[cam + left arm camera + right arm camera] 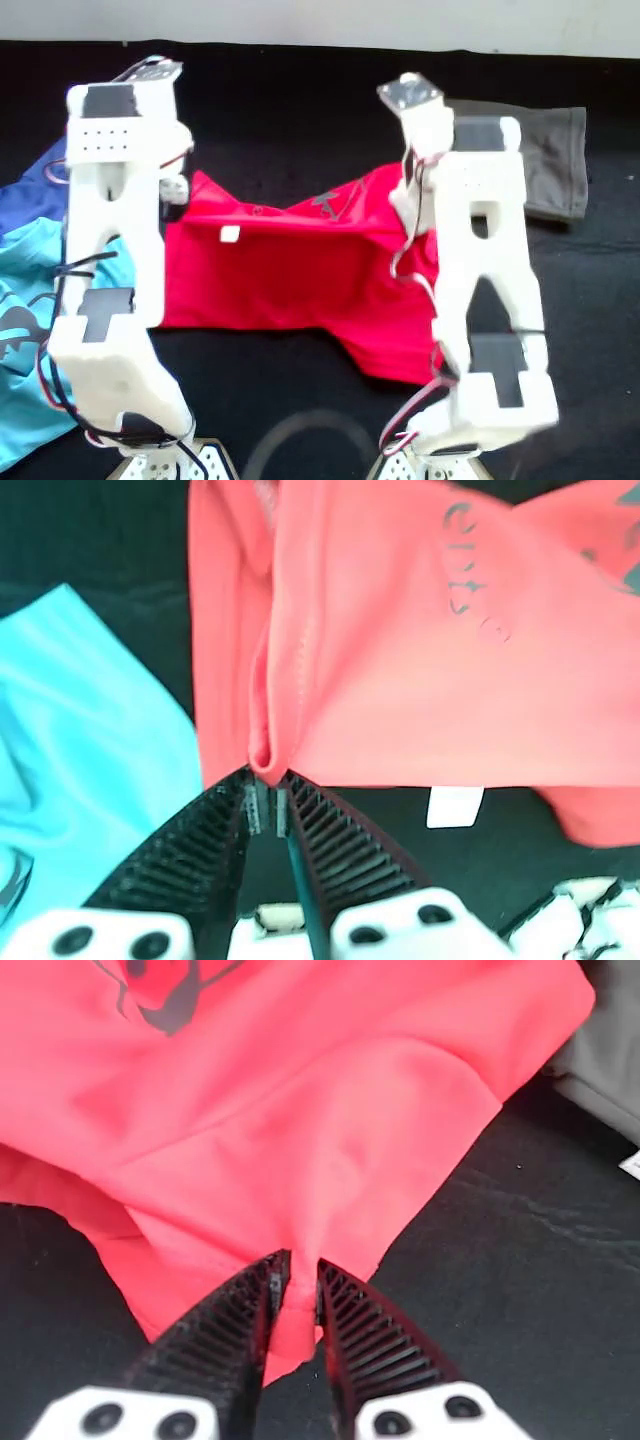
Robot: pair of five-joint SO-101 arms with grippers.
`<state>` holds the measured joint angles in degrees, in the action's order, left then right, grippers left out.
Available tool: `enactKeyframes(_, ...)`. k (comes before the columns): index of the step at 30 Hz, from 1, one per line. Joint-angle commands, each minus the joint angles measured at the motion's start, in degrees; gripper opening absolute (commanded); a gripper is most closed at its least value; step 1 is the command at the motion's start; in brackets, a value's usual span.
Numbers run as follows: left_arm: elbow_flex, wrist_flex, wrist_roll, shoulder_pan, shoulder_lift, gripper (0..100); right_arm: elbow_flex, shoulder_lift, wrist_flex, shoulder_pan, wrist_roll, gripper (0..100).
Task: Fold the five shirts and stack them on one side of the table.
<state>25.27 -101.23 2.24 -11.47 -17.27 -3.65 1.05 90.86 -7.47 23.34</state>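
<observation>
**Table** [300,100]: black cover, spans most of the high view.

**Red shirt** [300,265]: spread across table ctr, between the two arms; dark print near its far edge. Bunched and lifted at both sides where the grippers hold it.

**L arm** [110,250], **R arm** [480,270]: white, side by side, each bent over one end of the red shirt.

**Turquoise shirt** [25,320]: crumpled on the L side of the table, just beside the red shirt, partly under the L arm.

**Grey shirt** [550,160]: lies flat at the far R; its L side is close to the red shirt.

**Blue shirt** [35,190]: far L, touching the turquoise one on its far side.

**L gripper** [265,790]: jaws closed on a pinched fold at the red shirt's edge.

**R gripper** [295,1280]: jaws nearly together, w/ the red shirt's hem clamped between them.

**White label** [230,234]: small tag on the red shirt, near the L gripper.
</observation>
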Motion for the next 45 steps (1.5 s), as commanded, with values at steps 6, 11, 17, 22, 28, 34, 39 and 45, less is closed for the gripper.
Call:
enactKeyframes(6, -12.4, -0.4, 2.2, -1.3, 3.3, 1, 39.5, 23.1, -12.7, -0.1, -0.2, 0.5)
enactKeyframes(11, -17.5, -0.4, 3.8, -1.5, 3.4, 1, 46.5, 29.5, -12.6, -0.2, 3.3, 0.5)
enactKeyframes(17, -24.4, 5.5, 3.8, -2.2, 3.2, 1, 53.3, 32.0, -13.2, -0.5, 4.7, 0.5)
enactKeyframes(22, -30.0, 12.0, 3.8, -2.5, 3.2, 1, 54.0, 32.0, -13.2, -0.5, 5.5, 0.5)
enactKeyframes(28, -30.4, 12.8, 3.8, -2.5, 3.7, 2, 53.4, 32.3, -12.7, -0.6, 5.7, 3.6)
enactKeyframes(34, -21.3, 4.4, 5.0, -5.9, 3.7, 17, 49.8, 32.7, -9.5, -2.1, 5.4, 18.3)
enactKeyframes(39, -5.3, 0.2, 5.7, -6.8, 3.7, 19, 37.1, 32.6, -5.7, -2.8, 5.3, 18.0)
enactKeyframes(45, -0.6, 3.4, 2.7, 1.1, 0.2, 3, 29.5, 30.9, -17.8, -2.2, -0.4, 8.6)
